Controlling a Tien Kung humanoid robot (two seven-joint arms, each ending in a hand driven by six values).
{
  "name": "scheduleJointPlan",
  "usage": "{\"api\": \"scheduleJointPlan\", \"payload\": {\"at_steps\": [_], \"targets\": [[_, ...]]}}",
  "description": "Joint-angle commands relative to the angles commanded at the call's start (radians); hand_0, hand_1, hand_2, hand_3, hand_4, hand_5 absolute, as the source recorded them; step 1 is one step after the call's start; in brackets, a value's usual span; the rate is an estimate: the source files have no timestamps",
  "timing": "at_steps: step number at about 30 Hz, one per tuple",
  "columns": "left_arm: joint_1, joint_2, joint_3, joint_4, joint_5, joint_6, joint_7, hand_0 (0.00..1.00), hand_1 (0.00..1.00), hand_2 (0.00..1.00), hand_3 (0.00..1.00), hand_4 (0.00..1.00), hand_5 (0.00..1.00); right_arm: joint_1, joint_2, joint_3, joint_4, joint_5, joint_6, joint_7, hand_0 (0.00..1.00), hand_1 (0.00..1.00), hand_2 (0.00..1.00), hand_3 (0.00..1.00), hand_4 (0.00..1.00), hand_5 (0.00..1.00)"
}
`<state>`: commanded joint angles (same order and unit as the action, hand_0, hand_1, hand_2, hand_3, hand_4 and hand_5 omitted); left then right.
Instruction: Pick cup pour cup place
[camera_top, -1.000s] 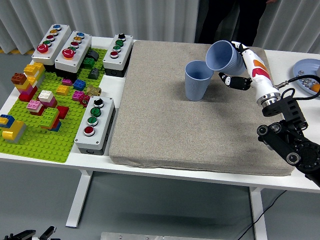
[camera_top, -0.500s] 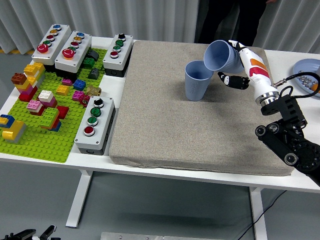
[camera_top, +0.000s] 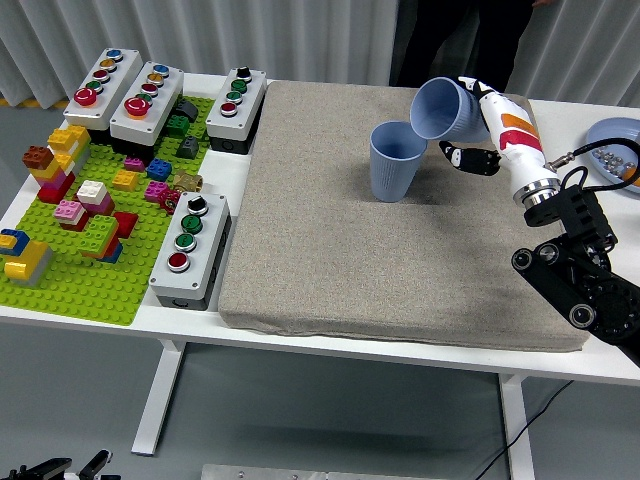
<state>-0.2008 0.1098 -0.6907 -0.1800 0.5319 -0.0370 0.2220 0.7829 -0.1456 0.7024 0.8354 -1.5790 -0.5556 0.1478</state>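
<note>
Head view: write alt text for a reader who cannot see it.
The robot's right hand holds a blue cup tipped over a second, upright blue cup on a grey mat. Left of the mat sit button boxes and a green plate of toy bricks.

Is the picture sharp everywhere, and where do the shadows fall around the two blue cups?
Head view: sharp across the table, no motion blur on the right hand or its tilted cup. Lighting is soft and even; the standing cup casts only a faint shadow on the grey mat at its base. No strong glare; slight sheen on the plate at the right edge.
</note>
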Motion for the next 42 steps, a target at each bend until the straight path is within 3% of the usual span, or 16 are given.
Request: {"api": "scheduleJointPlan", "payload": {"at_steps": [25,42], "targets": [[0.000,0.001,0.002,0.000,-0.002,0.000,0.000,0.763,0.781,0.825,0.717,0.506,0.983,0.029,0.013,-0.025,-0.039,-0.034,-0.006,-0.023,0.723,0.658,0.554,0.619,0.624,0.045],[-0.003,0.001,0.001,0.000,-0.003,0.000,0.000,0.763,0.781,0.824,0.719,0.508,0.984,0.038,0.014,-0.039,-0.030,-0.111,-0.031,-0.072,0.733,0.659,0.555,0.612,0.614,0.039]]}}
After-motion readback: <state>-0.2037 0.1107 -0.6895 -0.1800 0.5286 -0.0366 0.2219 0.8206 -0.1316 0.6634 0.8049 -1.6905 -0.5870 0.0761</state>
